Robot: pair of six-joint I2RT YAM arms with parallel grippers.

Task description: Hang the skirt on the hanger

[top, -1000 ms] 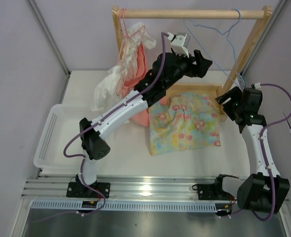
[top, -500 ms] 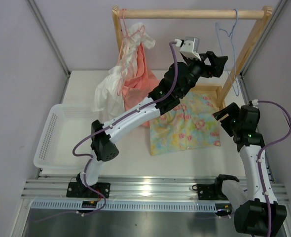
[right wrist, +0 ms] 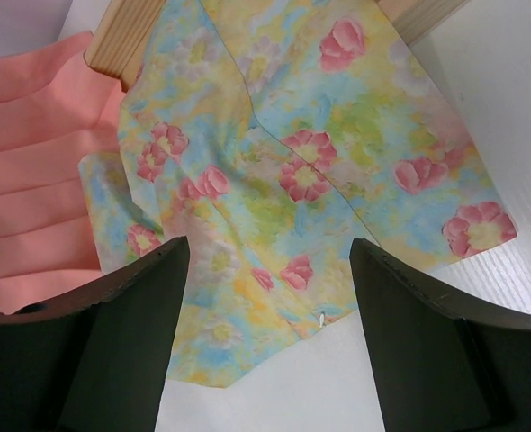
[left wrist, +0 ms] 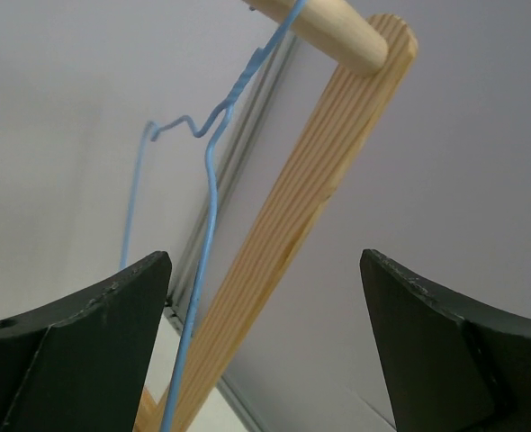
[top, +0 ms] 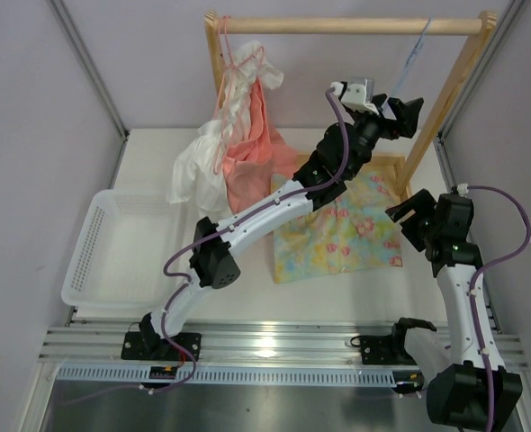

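Observation:
The skirt (top: 337, 234), pale yellow and blue with pink flowers, lies flat on the table, partly over the rack's wooden base. It fills the right wrist view (right wrist: 292, 162). The light-blue hanger (top: 417, 47) hangs edge-on at the right end of the wooden rod (top: 337, 25). My left gripper (top: 408, 110) is raised beside it and open. In the left wrist view (left wrist: 265, 342) the hanger wire (left wrist: 210, 180) runs down just inside the left finger. My right gripper (top: 408, 216) is open and empty above the skirt's right edge (right wrist: 270, 333).
A pink hanger with a salmon garment (top: 247, 135) and a white garment (top: 193, 171) hangs at the rod's left end. The salmon cloth (right wrist: 31, 162) borders the skirt. The slanted rack post (top: 445, 90) (left wrist: 301, 207) stands by the hanger. A white basket (top: 103, 252) sits left.
My left arm has stretched up and right to the hanger. The hanger has turned from broadside to edge-on. My right gripper has dropped from near the hanger's lower corner down over the skirt.

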